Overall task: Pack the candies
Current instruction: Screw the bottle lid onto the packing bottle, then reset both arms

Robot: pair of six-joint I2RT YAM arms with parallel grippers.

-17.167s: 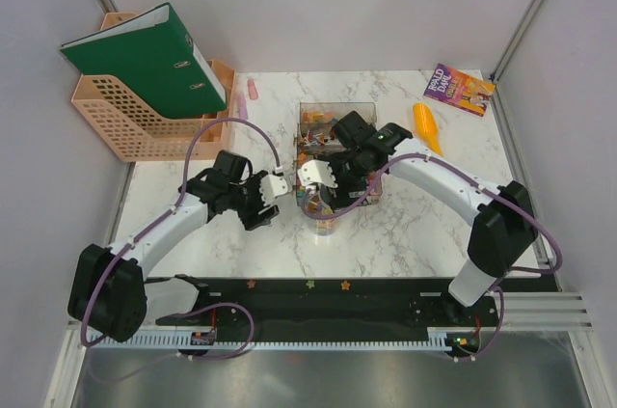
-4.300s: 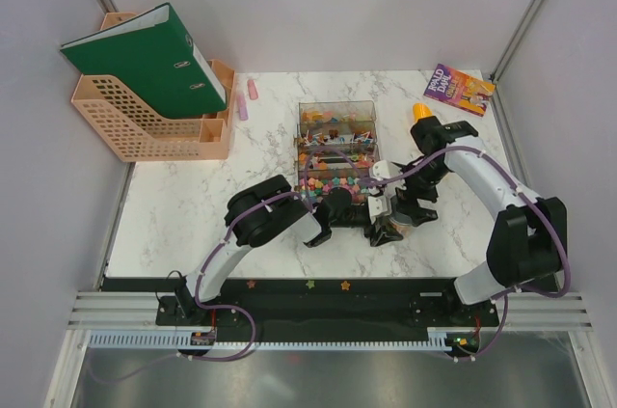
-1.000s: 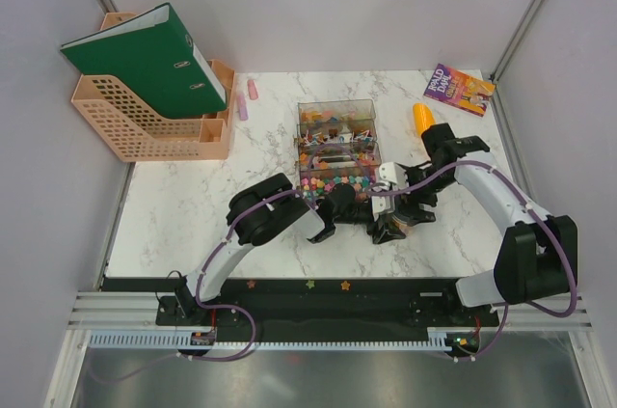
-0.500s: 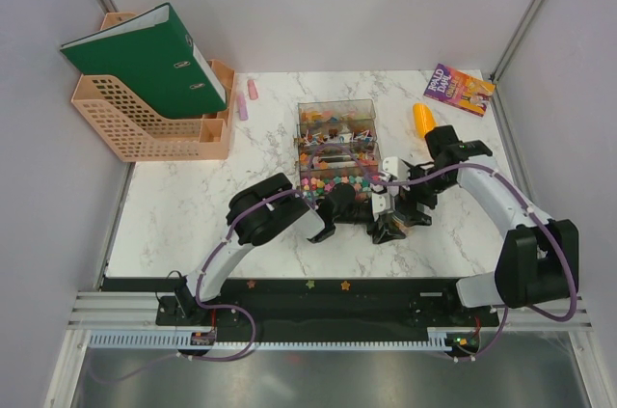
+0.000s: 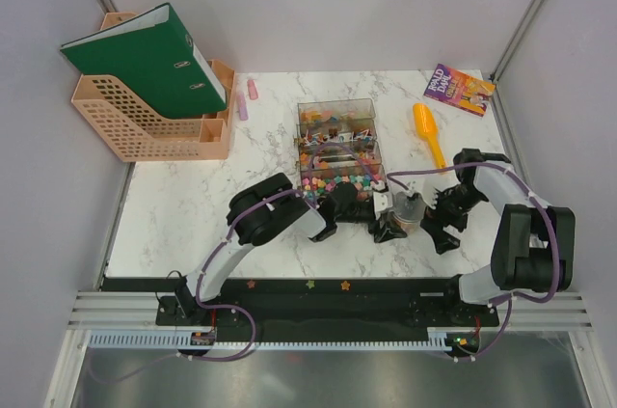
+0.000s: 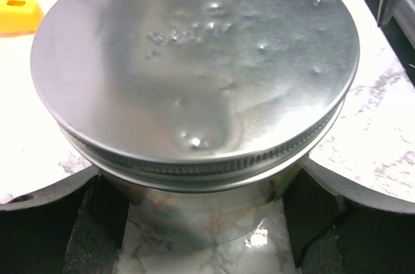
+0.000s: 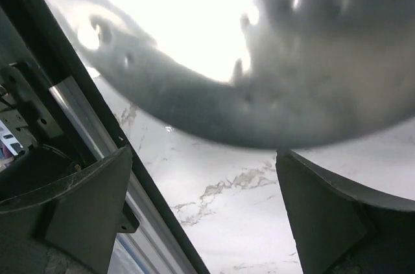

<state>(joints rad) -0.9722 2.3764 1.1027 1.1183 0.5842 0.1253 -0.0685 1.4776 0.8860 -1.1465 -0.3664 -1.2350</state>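
Observation:
The candies (image 5: 333, 176) fill a clear box (image 5: 335, 111) at mid table. A clear cup (image 6: 194, 212) with a silver lid (image 6: 194, 60) on top stands right of the box, also in the top view (image 5: 409, 207); faint candy colours show through its wall. My left gripper (image 5: 390, 226) is shut on the cup, its fingers (image 6: 55, 206) on either side of the cup in the left wrist view. My right gripper (image 5: 445, 225) is open and empty, just right of the cup; the lid's edge (image 7: 305, 99) shows blurred above its spread fingers (image 7: 84, 203).
An orange scoop (image 5: 428, 130) lies behind the cup and shows in the left wrist view (image 6: 19, 13). A book (image 5: 459, 88) is at the back right. A peach file tray with a green binder (image 5: 145, 61) stands back left, with pink pieces (image 5: 247, 99) beside it. The table's black front rail (image 7: 97, 138) is close.
My right gripper has drawn back to the right, away from the cup, and stands open. The silver lid now sits on the cup. The left arm has moved down and across to the cup.

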